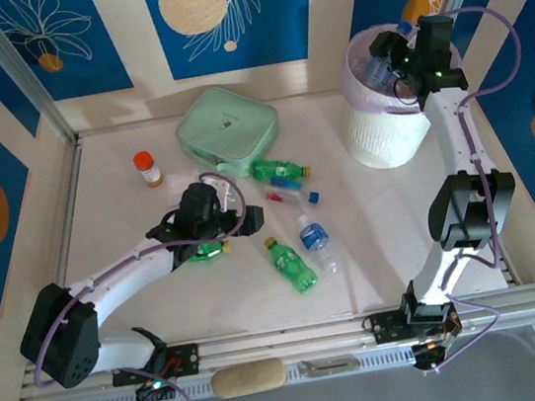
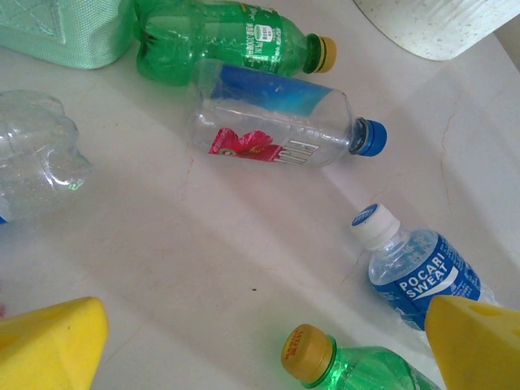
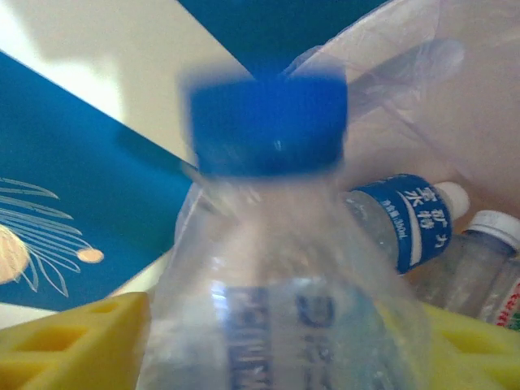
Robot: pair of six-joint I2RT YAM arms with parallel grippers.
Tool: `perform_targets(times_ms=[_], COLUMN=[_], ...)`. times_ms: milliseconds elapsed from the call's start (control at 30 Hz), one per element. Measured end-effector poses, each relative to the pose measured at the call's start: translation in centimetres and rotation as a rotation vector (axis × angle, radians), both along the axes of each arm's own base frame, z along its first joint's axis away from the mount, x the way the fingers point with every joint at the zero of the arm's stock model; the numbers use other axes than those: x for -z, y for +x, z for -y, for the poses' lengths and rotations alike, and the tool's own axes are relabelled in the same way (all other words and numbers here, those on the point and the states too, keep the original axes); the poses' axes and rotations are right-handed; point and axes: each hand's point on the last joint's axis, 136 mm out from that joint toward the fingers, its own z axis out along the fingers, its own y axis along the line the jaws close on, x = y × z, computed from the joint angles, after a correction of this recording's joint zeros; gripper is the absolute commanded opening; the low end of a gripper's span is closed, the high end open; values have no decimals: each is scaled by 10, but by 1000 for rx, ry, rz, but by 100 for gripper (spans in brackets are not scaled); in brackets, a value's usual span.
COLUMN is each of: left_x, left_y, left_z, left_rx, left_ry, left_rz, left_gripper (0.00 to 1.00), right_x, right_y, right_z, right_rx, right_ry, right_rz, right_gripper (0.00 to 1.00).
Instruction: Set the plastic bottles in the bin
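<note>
The right gripper's yellow fingers stand on either side of a clear bottle with a blue cap. The bottle is blurred in the right wrist view, and it cannot be told whether the fingers press on it or stand off it. Past this bottle, a blue-labelled bottle with a white cap lies inside the bin, against its pale translucent bag, with more bottles beside it. From above, the right gripper hangs over the mouth of the bin, which stands at the far right of the table.

The left gripper's yellow fingers are spread wide with nothing in their grasp. Just beside the right finger lies a Pocari Sweat bottle with a white cap. A green bottle with a gold cap lies between the fingers at the view's lower edge. Farther out lie a clear bottle with a blue label and blue cap and, beyond it, a green bottle with a yellow cap, the two touching. A crumpled clear bottle lies to the left. A mint-green pouch touches the far green bottle's base. In the top view the left gripper is well above the middle of the table, and an orange-capped pill bottle stands apart near the pouch.
</note>
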Motion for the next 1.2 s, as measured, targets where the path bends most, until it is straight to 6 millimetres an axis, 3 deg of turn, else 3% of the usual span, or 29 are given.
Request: perform_targets(times_ms=[100, 433, 633, 833, 1000, 1200], left_x=[-3, -4, -9, -28, -34, -38], left_y=[1, 2, 6, 11, 12, 17], left_z=[1, 1, -4, -20, -38, -61], left_rx=[1, 0, -33, -112, -200, -293], left_ry=[-2, -3, 9, 2, 2, 2], left_rz=[4, 6, 31, 108, 157, 186], left_gripper=[100, 100, 100, 100, 100, 100], right_x=[-1, -13, -50, -76, -64, -10], right_y=[-1, -6, -37, -74, -99, -132], right_z=[2, 2, -9, -47, -89, -141], right_rx=[6, 3, -21, -106, -224, -404], right_ry=[-7, -25, -79, -158, -221, -273], right_rz=[-3, 21, 100, 184, 184, 71], right_gripper=[87, 87, 88, 88, 88, 88])
